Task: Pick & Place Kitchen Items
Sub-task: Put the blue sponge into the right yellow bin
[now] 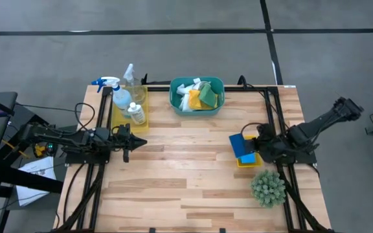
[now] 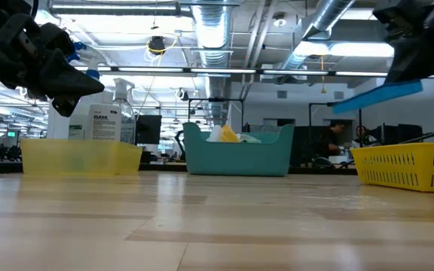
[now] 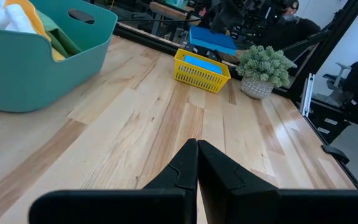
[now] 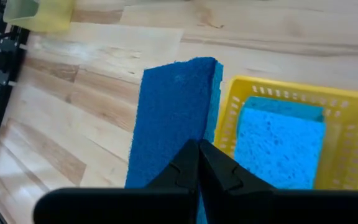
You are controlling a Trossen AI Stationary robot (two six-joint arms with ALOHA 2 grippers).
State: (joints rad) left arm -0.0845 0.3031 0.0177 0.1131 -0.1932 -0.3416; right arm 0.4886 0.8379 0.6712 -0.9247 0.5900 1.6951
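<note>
The right gripper [image 4: 199, 155] pinches the dark-blue sponge [image 4: 169, 121] in the air just beside and above the small yellow tray [image 1: 246, 160] at 3 o'clock on the table [image 1: 186, 194], where the light-blue sponge [image 4: 281, 146] lies inside. The left gripper [image 1: 132, 142] hangs at 9 o'clock, its 2 fingers pressed together on nothing. At 11 o'clock the long yellow tray [image 1: 140, 123] holds 2 spray bottles [image 1: 118, 94] and a small white bottle, at 12 o'clock the teal basin [image 1: 177, 103] holds the cloths [image 1: 199, 96], and the spiky plant [image 1: 268, 188] stands at 4 o'clock.
</note>
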